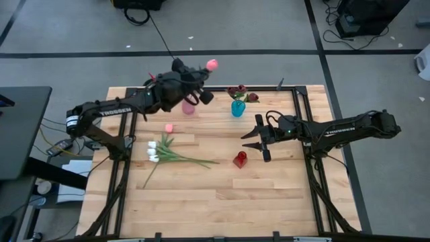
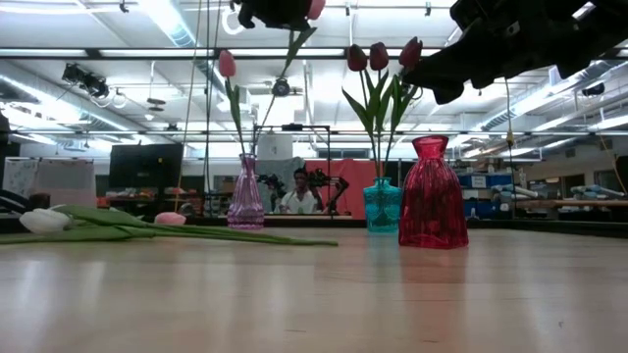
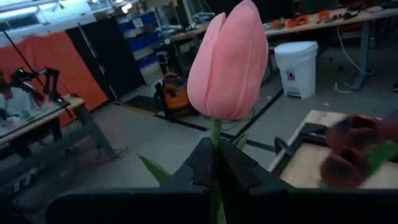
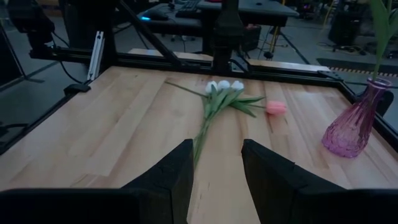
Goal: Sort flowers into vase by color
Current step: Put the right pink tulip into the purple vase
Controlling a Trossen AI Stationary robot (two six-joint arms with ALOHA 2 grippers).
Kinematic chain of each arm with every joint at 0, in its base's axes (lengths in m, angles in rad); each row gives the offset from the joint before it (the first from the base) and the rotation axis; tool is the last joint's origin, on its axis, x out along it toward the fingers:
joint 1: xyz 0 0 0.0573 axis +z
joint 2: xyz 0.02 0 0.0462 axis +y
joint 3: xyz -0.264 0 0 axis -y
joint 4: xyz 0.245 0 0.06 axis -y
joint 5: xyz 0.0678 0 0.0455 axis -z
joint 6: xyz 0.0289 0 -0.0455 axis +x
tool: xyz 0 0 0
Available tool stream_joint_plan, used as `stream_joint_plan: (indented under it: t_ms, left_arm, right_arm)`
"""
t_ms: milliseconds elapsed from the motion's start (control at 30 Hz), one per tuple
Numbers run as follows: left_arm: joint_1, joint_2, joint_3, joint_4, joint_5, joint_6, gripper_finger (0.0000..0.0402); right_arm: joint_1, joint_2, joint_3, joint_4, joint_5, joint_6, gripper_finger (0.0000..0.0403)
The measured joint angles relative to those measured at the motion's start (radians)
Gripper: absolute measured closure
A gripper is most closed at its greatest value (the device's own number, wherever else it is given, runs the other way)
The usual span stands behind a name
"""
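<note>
Your left gripper (image 1: pixel 196 75) pinches a pink tulip (image 1: pixel 211 64) above the purple vase (image 1: pixel 189 106).
Right gripper (image 1: pixel 254 139) (fingers spread, empty) hovers beside the red vase (image 1: pixel 240 159); white tulips (image 1: pixel 154 152) lie on the table (image 1: pixel 269 195).

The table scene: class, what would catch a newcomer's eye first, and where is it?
The left gripper is shut on a pink tulip, held high above the pink vase at the table's far edge. White tulips lie on the wood, and dark red tulips stand in the teal vase beside an empty red vase.
</note>
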Motion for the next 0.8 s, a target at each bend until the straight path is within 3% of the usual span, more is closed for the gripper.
stream_joint_plan:
  t_ms: [300, 700, 800]
  left_arm:
    - [0.073, 0.000, 0.000, 0.093, 0.083, 0.019, 0.0385]
    - [0.104, -0.005, 0.001, 0.094, 0.099, 0.016, 0.0386]
    - [0.104, -0.005, 0.045, 0.028, 0.099, 0.015, 0.0387]
  right_arm:
    - [0.000, 0.000, 0.000, 0.000, 0.001, -0.012, 0.0253]
    - [0.000, 0.000, 0.000, -0.004, 0.001, -0.020, 0.0253]
    - [0.000, 0.000, 0.000, -0.005, 0.001, -0.020, 0.0253]
